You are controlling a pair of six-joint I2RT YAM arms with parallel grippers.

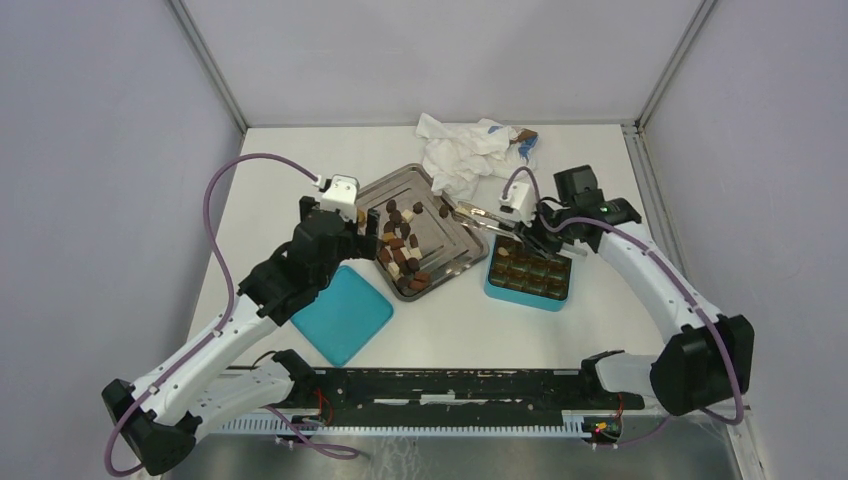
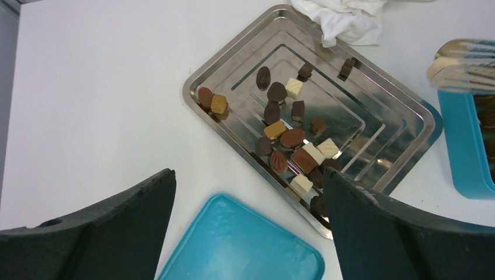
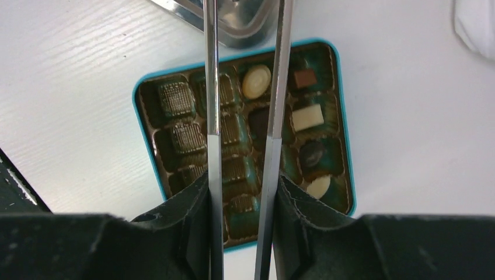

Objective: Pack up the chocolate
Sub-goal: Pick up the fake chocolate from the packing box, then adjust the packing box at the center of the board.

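- Black fingers (image 2: pixel 117 233) of the left gripper (image 2: pixel 248 175) fill the bottom of its wrist view. They are spread as wide as they go and have hold of nothing.
- Below that gripper, a teal lid (image 2: pixel 239 245) lies flat on the white table (image 2: pixel 87 87), just beside the near edge of a stepped steel tray (image 2: pixel 373 134).
- Most of the chocolate (image 2: pixel 292 138) is loose in the tray: dark brown, light brown and cream pieces, bunched along its near side. Two lie apart at the left corner and one near the far edge.
- A crumpled white cloth (image 2: pixel 350 20) overlaps the tray's far corner.
- The right gripper (image 3: pixel 242 181) is closed on metal tongs (image 3: pixel 211 87), one finger pressing the outside of each blade.
- The two blades run side by side with a gap between them and leave the top of the wrist view.
- From overhead, the tongs' tips sit over the tray's far right edge. I cannot tell whether they carry a piece.
- Under the tongs sits a teal box (image 1: pixel 525 298) with a brown compartment liner, close to the tray's corner.
- Its right-hand cells hold pieces: a cream oval (image 3: pixel 257 80), a small brown square, a cream bar, a dark oval and a cream piece at the near end.
- The ribbed brown squares in the left cells may be chocolate or bare liner; I cannot tell which.
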